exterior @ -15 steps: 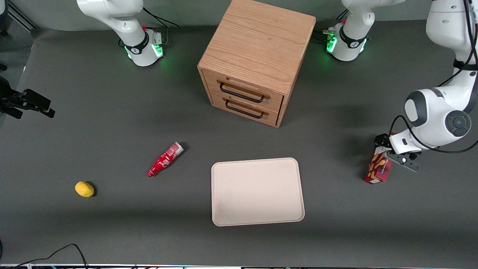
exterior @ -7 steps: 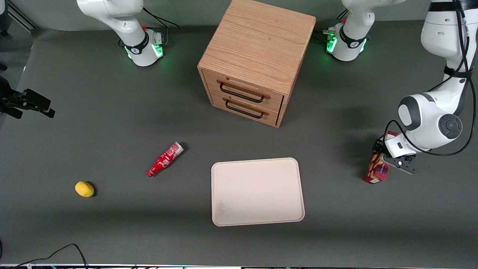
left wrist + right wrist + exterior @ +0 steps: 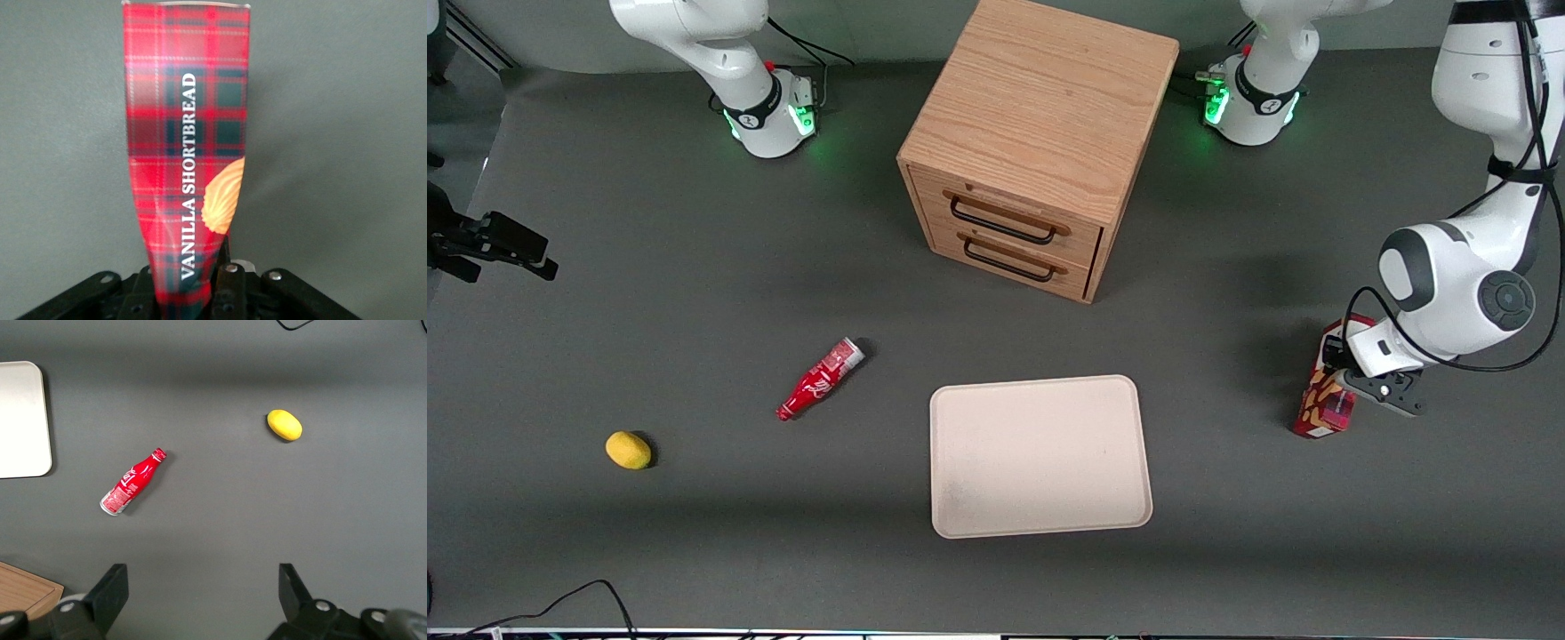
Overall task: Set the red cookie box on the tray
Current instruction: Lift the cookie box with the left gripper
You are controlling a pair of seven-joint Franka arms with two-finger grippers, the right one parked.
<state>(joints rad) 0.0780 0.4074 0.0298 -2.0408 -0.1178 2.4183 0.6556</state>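
Note:
The red cookie box (image 3: pixel 1325 404) is a tartan carton with cookie pictures. It stands tilted at the working arm's end of the table, its lower end down by the tabletop. My gripper (image 3: pixel 1343 363) is shut on the box's upper part. In the left wrist view the box (image 3: pixel 187 133) runs away from the gripper (image 3: pixel 190 288), and its sides are pinched in between the fingers (image 3: pixel 227 287). The cream-white tray (image 3: pixel 1040 453) lies flat near the middle of the table, well apart from the box; two corners of the tray (image 3: pixel 20 420) show in the right wrist view.
A wooden two-drawer cabinet (image 3: pixel 1040 133) stands farther from the front camera than the tray. A small red bottle (image 3: pixel 821 378) and a yellow fruit (image 3: pixel 628 450) lie toward the parked arm's end. A black cable (image 3: pixel 560 604) loops at the table's near edge.
The wrist has shifted slightly toward the tray and down. The box's lower end stays at the same spot.

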